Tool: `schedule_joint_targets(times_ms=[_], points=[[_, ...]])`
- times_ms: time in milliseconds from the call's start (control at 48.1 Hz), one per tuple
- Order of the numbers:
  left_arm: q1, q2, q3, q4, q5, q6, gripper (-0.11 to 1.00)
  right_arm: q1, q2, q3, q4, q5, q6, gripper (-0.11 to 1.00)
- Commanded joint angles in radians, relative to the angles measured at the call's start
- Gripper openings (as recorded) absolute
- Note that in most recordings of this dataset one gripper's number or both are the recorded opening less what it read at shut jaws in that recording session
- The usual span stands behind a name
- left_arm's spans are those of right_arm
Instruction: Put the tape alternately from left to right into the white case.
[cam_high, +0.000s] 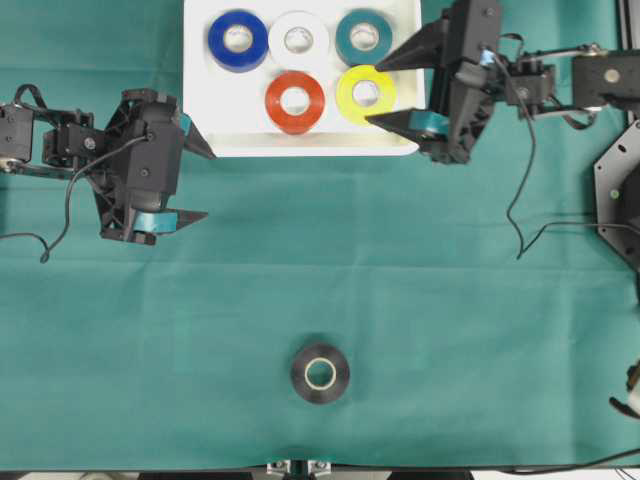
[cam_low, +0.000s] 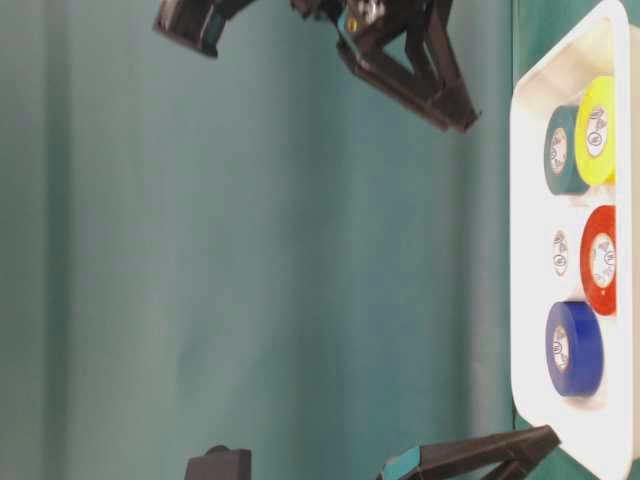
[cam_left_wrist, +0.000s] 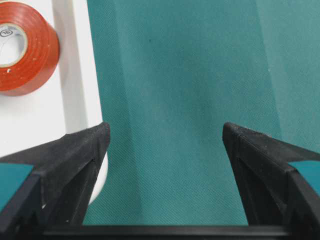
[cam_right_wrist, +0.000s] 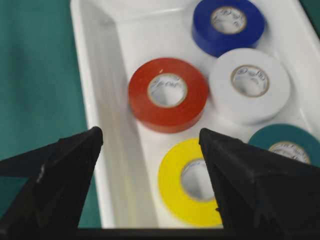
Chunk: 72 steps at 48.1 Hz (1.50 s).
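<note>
Green cloth (cam_high: 450, 300): only overhead shows black roll (cam_high: 320, 373).

My left gripper (cam_high: 195, 183) sits at the left side of the scene, jaws spread wide and empty, fingertips pointing right. My right gripper (cam_high: 385, 92) reaches in from the far right, jaws also wide apart and holding nothing, fingertips pointing left, the arm stretched behind it.
</note>
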<state>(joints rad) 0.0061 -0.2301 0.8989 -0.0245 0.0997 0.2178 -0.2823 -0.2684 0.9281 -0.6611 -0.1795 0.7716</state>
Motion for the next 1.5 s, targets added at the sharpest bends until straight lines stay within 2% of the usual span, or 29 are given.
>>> schedule_joint_targets(times_ms=[0,291,707,873,1122,1247,1351,1475], points=[[-0.002,-0.009,-0.021,-0.003,-0.006,-0.002,0.73,0.014,-0.041,0.021,-0.002,-0.032,-0.002,0.85],[-0.002,-0.008,-0.021,-0.003,-0.008,-0.002,0.74,0.046,-0.112,0.127,-0.002,-0.109,-0.003,0.84],[-0.011,-0.008,-0.037,-0.005,-0.008,-0.014,0.74,0.048,-0.126,0.140,-0.003,-0.106,-0.003,0.84],[-0.046,-0.006,-0.052,-0.005,-0.008,-0.094,0.73,0.048,-0.124,0.143,-0.003,-0.106,-0.003,0.84],[-0.117,-0.005,-0.074,-0.005,-0.008,-0.291,0.74,0.048,-0.123,0.147,-0.003,-0.101,-0.005,0.84],[-0.155,0.012,-0.097,-0.005,-0.012,-0.368,0.73,0.046,-0.123,0.150,-0.005,-0.101,-0.005,0.84],[-0.186,0.074,-0.135,-0.005,-0.009,-0.408,0.73,0.048,-0.123,0.155,-0.012,-0.100,-0.005,0.84],[-0.213,0.164,-0.210,-0.005,0.000,-0.422,0.74,0.046,-0.123,0.161,-0.015,-0.100,-0.005,0.84]])
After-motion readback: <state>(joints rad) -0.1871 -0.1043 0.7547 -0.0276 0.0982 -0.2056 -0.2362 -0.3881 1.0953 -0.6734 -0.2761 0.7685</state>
